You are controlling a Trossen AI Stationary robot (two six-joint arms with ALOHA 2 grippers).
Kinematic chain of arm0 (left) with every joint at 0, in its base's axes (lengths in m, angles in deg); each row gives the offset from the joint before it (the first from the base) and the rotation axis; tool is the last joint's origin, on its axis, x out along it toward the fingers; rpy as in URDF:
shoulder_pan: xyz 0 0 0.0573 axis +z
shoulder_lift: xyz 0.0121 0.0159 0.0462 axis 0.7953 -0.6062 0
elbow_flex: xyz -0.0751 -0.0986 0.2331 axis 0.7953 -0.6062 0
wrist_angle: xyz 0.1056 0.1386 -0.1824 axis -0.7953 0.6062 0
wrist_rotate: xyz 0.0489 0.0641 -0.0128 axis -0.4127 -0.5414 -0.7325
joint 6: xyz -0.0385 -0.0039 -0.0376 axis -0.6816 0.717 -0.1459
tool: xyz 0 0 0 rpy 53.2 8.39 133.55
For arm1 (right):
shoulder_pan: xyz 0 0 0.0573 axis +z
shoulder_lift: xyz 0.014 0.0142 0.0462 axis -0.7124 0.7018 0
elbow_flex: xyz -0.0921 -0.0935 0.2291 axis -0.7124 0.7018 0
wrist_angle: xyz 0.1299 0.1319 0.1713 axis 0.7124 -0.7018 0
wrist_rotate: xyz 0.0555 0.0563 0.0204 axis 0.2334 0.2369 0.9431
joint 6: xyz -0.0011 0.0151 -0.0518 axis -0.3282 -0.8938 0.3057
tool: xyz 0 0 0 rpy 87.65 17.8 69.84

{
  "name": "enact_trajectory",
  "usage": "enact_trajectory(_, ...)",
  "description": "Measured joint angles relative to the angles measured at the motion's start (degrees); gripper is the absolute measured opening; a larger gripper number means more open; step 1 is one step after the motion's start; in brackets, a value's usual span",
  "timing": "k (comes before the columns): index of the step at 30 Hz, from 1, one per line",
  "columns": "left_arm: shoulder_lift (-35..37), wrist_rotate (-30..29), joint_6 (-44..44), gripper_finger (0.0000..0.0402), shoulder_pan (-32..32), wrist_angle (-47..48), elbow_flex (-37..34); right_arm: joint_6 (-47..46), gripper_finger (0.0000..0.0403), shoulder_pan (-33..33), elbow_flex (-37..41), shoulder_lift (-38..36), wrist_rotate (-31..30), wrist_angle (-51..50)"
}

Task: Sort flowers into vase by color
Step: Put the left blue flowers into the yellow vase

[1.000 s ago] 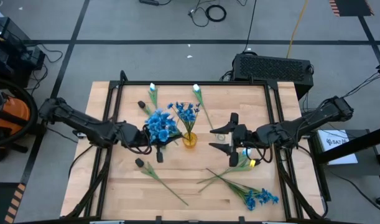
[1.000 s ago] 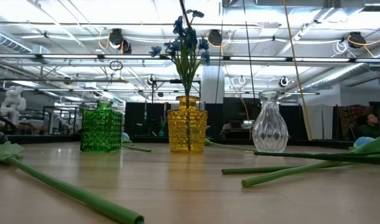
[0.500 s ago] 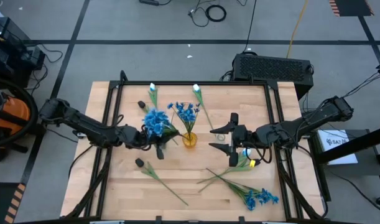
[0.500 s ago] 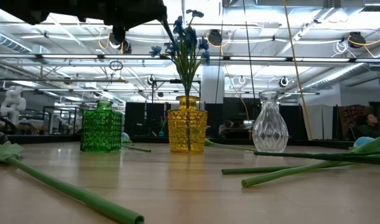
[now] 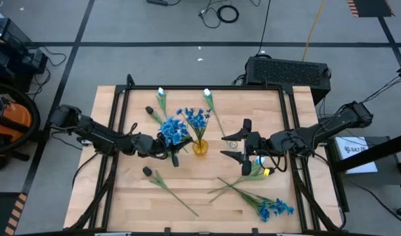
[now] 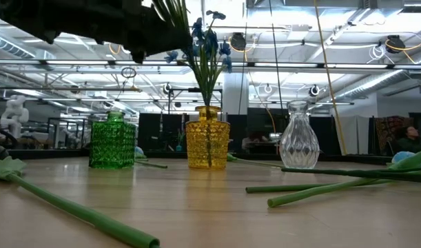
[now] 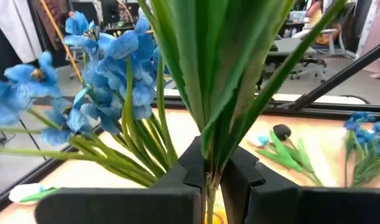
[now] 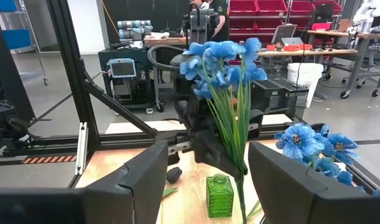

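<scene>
Right now your left gripper (image 5: 168,149) sits just left of centre in the high view, pinched tight on the green stems of a blue flower bunch (image 5: 174,131), close beside the yellow vase (image 5: 199,147), which already holds blue flowers (image 5: 195,118). In the left wrist view the stems (image 7: 209,180) run straight up between the fingers (image 7: 190,171), with the blooms (image 7: 109,62) spread at upper left.

To finish this well, I'd bring the stem ends directly over the yellow vase's mouth before you lower anything; its neck looks narrow in the low view (image 6: 208,141) and is already occupied, so a slanted entry will likely snag or tip it. Keep the bunch upright, ease down slowly, and release only once the stems are well inside.

Your right gripper (image 5: 238,148) waits right of centre with its fingers spread and nothing between them, near the clear vase (image 6: 298,138). More flowers lie on the table (image 5: 121,190) at lower right (image 5: 274,208), and the green vase (image 6: 112,141) stands left of the yellow one in the low view.
</scene>
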Motion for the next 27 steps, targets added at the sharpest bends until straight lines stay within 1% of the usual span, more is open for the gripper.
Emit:
enact_trajectory(9, -2.2, 0.0, 0.0, 0.0029, 0.5, -0.3, 0.0, 0.0, 0.0215, 0.0, 0.0, 0.0, 0.0, 0.0)
enact_trajectory(12, -3.0, 0.2, 0.0, 0.0036, 0.5, -0.3, 0.0, 0.0, 0.0215, 0.0, 0.0, 0.0, 0.0, 0.0)
enact_trajectory(15, -3.3, 0.3, -0.4, 0.0058, 0.5, -0.2, 0.0, 0.0, 0.0215, 0.0, 0.0, 0.0, 0.0, 0.0)
enact_trajectory(20, -3.3, 0.3, -1.5, 0.0115, 0.5, 1.4, 0.0, 0.0, 0.0215, 0.0, 0.0, 0.0, 0.0, 0.0)
enact_trajectory(23, -3.3, 0.3, -3.0, 0.0147, 0.4, 4.1, 0.0, 0.0, 0.0215, 0.0, 0.0, 0.0, 0.0, 0.0)
enact_trajectory(27, -3.3, 0.4, -5.7, 0.0175, 0.4, 8.2, 0.0, 0.0, 0.0215, 0.0, 0.0, 0.0, 0.0, 0.0)
